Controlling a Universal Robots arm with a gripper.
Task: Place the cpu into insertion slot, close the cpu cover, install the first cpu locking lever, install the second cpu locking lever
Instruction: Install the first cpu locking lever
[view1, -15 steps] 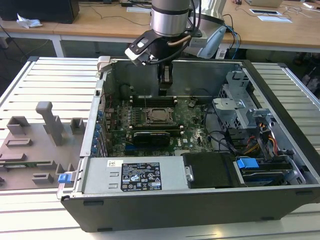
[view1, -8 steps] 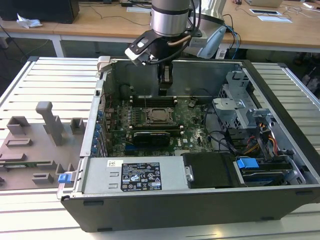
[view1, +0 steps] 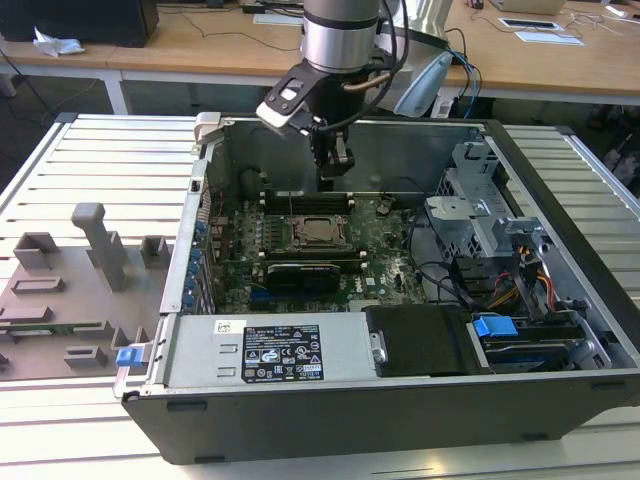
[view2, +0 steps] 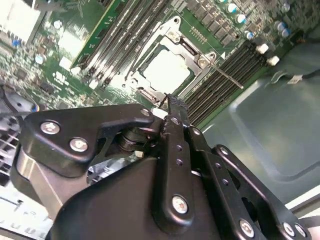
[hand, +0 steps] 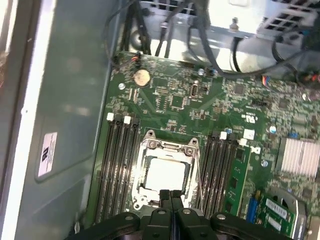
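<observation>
Silver square metal cover frame (hand: 169, 146) lies over the pale square chip (hand: 167, 172); my black fingers (hand: 164, 199), pinched together and empty, could skid off the thin steel lever (view2: 226, 76).

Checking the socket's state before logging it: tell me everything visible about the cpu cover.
The cpu cover is a thin silver metal frame with a large square cut-out, through which the pale top of the cpu shows. It appears to lie flat, down over the chip, between two banks of black memory slots on the green board. The shut gripper sits at one edge of it. Whether they touch cannot be judged.
</observation>
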